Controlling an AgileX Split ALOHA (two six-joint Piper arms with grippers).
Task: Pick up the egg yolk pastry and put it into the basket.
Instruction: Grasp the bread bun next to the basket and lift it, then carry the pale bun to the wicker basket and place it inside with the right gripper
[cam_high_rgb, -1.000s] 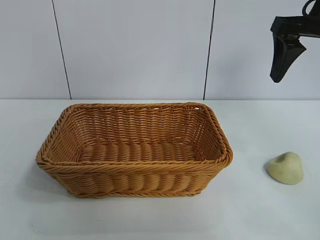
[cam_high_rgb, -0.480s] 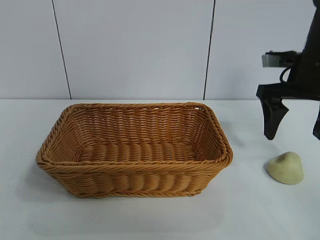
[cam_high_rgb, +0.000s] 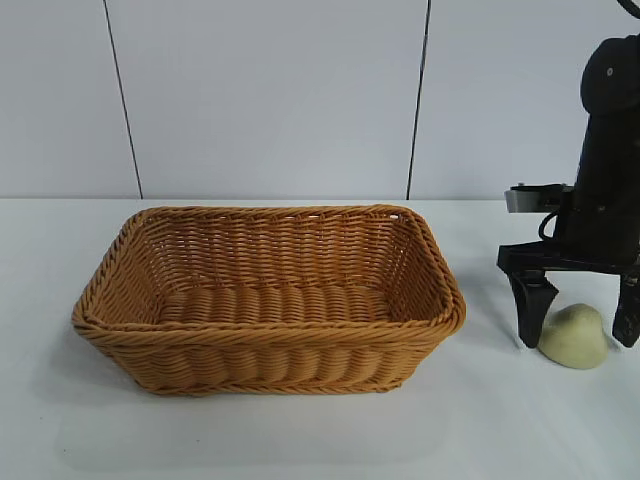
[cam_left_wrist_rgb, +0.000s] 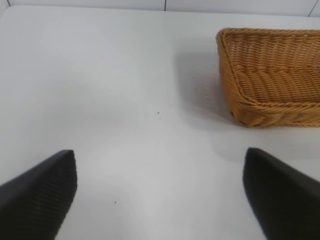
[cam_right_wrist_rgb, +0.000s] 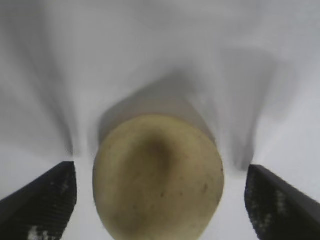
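Right wrist view puts the right gripper (cam_right_wrist_rgb: 160, 200) straddling the egg yolk pastry (cam_right_wrist_rgb: 159, 177), one dark finger on each side with bare counter showing in both gaps, so the fingers (cam_right_wrist_rgb: 42, 200) stand open around the pastry and touch nothing. From the exterior view the same gripper (cam_high_rgb: 578, 320) points down with its tips at the counter (cam_high_rgb: 300, 440), the pastry (cam_high_rgb: 573, 336) sitting between them, closer to the left finger. To do this step well, I judge the fingers should close evenly and gently, low on the dome where it is widest: the lump looks soft and already carries a dent, so a hard squeeze could deform it, and a high pinch could slip off its rounded top. Centring it first would keep one finger from shoving it sideways. The basket (cam_high_rgb: 270, 300) sits well apart to the left. In the left wrist view the left gripper (cam_left_wrist_rgb: 160, 195) hangs idle over bare counter, fingers wide open and holding nothing, the basket (cam_left_wrist_rgb: 270, 75) far off.
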